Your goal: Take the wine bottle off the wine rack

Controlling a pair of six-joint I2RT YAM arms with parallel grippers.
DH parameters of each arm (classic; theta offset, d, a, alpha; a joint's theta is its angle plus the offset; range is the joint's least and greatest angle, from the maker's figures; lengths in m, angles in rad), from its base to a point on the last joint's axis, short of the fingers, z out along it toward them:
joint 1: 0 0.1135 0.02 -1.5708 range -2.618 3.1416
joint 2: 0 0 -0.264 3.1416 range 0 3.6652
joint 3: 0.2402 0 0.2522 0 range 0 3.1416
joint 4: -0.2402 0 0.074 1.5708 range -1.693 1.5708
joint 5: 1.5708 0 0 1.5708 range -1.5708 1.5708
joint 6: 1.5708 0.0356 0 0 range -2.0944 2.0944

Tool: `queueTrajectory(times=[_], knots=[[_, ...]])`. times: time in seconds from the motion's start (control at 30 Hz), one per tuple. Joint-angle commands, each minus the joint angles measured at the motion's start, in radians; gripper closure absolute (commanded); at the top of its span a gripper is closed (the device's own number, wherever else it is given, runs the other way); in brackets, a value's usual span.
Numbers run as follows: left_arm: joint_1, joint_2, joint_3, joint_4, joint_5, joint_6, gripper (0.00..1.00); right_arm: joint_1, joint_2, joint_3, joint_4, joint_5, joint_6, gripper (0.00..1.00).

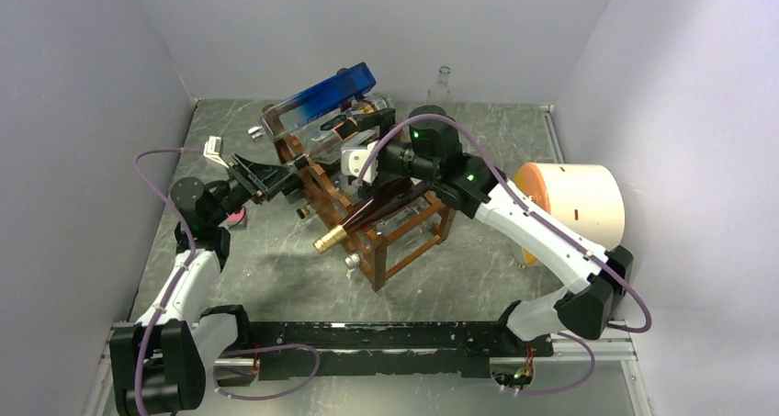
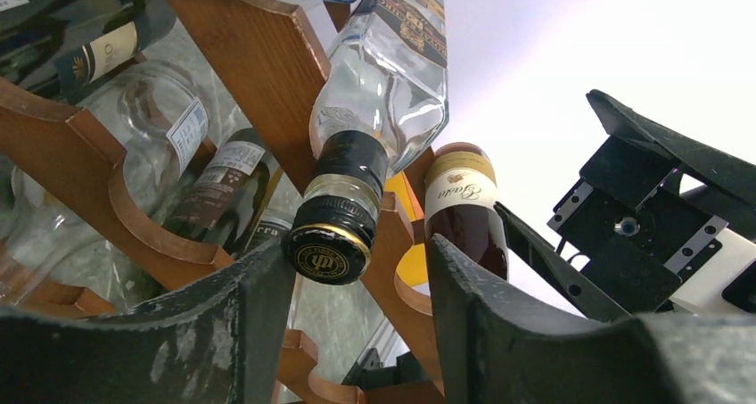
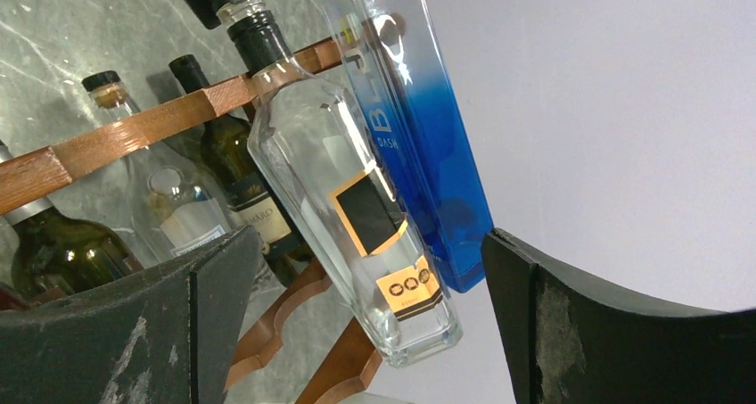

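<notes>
So, the wine rack (image 1: 404, 249) stands mid-table, loaded with bottles on every tier. The clear square bottle (image 3: 348, 199) lies on the top tier, its neck resting in a dip of the wavy rail, with the tall blue bottle (image 3: 419, 127) right alongside it. My left gripper (image 2: 357, 270) is up at the neck end, jaws about half open, and the bottle's black-and-gold cap (image 2: 328, 248) sits in the gap between them; can't tell if either finger actually touches it. My right gripper (image 3: 370, 243) is at the other end, wide open and holding nothing, with the bases of the clear and blue bottles framed between its fingers. Lower down, a dark bottle with gold foil (image 1: 367, 216) pokes out of the rack toward me. Off to the right on the marble-look table (image 1: 266, 269) there's a cream and orange cylinder (image 1: 570, 200), well apart from the rack, and an empty glass bottle (image 1: 442, 84) stands at the back wall.
</notes>
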Motion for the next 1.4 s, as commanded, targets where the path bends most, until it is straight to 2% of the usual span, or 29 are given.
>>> queueTrajectory(times=[0.0,0.07,0.23,0.4,0.57,0.97,1.17,1.37], knots=[[0.011,0.003,0.035,0.043,0.053,0.018,0.43,0.01,0.02,0.022,0.066,-0.011,-0.004,0.0],[0.011,0.001,0.052,-0.014,0.05,0.048,0.48,0.013,0.028,0.026,0.071,-0.01,-0.005,0.0],[0.011,0.006,0.098,-0.034,0.08,0.058,0.61,0.029,0.048,0.039,0.068,0.004,-0.018,0.0],[0.01,-0.009,0.211,-0.171,0.087,0.125,0.76,0.037,0.081,0.082,0.035,0.013,-0.055,0.0],[0.011,-0.01,0.299,-0.228,0.111,0.142,0.84,0.036,0.125,0.107,0.033,0.012,-0.098,0.0],[0.011,0.012,0.367,-0.218,0.139,0.116,0.87,0.041,0.281,0.25,-0.015,0.103,-0.148,0.0],[0.009,0.018,0.377,-0.229,0.146,0.131,0.87,0.049,0.373,0.362,-0.12,0.162,-0.195,0.06],[0.009,0.024,0.383,-0.226,0.148,0.134,0.87,0.07,0.426,0.412,-0.164,0.21,-0.224,0.07]])
